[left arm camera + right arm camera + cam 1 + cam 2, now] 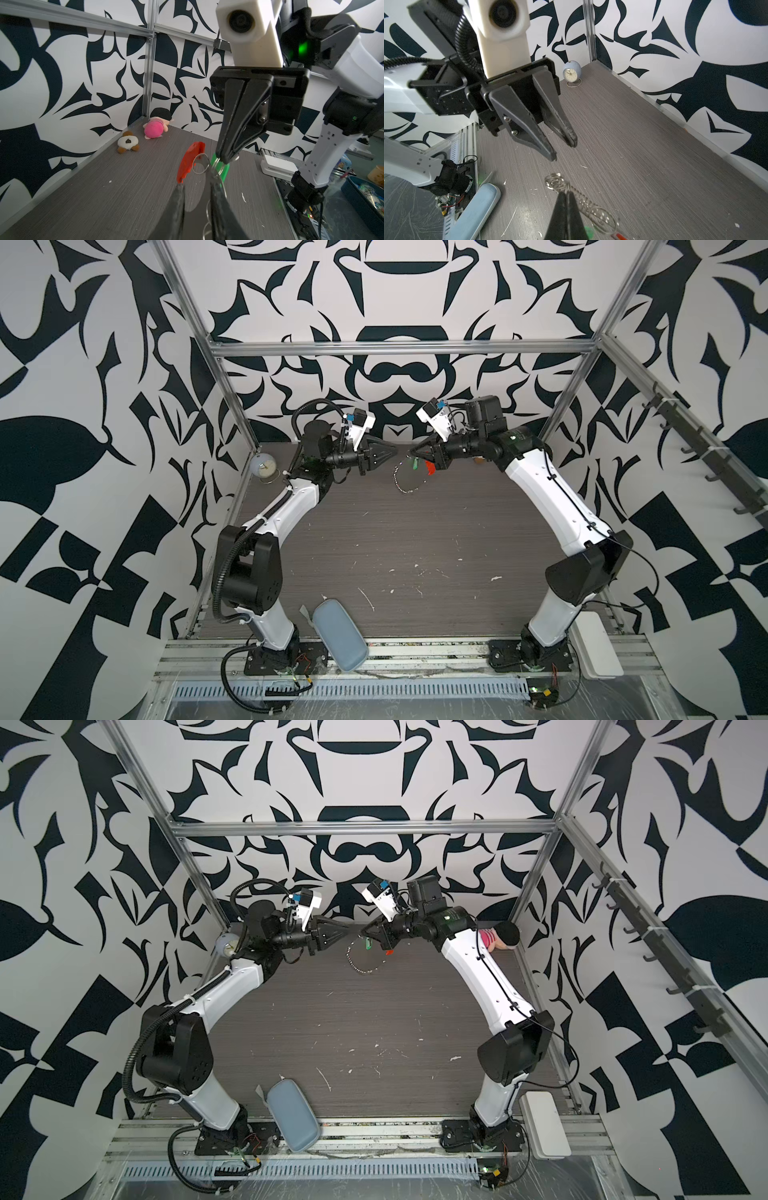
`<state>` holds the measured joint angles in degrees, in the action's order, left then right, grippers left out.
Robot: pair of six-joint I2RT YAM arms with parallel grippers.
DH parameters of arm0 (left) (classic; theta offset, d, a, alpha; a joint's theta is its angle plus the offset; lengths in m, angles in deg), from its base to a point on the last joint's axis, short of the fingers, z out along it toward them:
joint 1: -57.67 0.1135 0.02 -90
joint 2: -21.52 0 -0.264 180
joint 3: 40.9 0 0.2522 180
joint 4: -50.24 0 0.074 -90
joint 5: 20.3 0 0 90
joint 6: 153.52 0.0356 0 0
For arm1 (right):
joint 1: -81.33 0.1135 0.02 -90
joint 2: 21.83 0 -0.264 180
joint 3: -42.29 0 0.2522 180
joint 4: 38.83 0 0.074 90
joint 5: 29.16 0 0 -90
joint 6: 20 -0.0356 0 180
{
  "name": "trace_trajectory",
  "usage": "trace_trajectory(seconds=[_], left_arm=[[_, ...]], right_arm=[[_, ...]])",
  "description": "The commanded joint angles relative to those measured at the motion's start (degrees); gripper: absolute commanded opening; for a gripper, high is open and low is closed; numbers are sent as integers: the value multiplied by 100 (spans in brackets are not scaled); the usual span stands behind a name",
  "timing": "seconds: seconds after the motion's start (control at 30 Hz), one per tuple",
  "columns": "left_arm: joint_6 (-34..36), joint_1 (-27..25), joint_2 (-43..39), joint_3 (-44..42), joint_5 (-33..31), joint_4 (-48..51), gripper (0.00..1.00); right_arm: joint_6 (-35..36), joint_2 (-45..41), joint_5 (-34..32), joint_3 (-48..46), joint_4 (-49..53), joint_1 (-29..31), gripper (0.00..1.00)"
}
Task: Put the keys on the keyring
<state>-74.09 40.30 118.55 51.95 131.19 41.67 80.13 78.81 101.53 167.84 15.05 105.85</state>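
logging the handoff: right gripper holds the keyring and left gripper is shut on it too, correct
No: the left gripper is open and apart from the keyring, as the right wrist view shows. The right gripper does hold the keyring.

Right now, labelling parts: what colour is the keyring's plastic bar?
Red; the keyring's bar shows best in the left wrist view.

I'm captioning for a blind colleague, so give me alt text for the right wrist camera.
The right end effector is shut on the keyring, silver rings bunched at its tips. Opposite, the left end effector hangs open and empty above the gray table, an alarm clock in the corner.
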Motion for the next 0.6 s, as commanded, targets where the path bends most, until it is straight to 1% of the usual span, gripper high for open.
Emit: trace_trajectory(seconds=[0.0, 0.27, 0.57], left_arm=[[620, -7, 49, 350, 541, 1092, 25], [625, -96, 103, 440, 696, 1197, 25], [605, -144, 173, 496, 713, 1205, 24]], right_arm=[[198, -102, 150, 271, 11, 97, 0], [121, -26, 294, 431, 49, 132, 0], [102, 106, 420, 583, 110, 228, 0]])
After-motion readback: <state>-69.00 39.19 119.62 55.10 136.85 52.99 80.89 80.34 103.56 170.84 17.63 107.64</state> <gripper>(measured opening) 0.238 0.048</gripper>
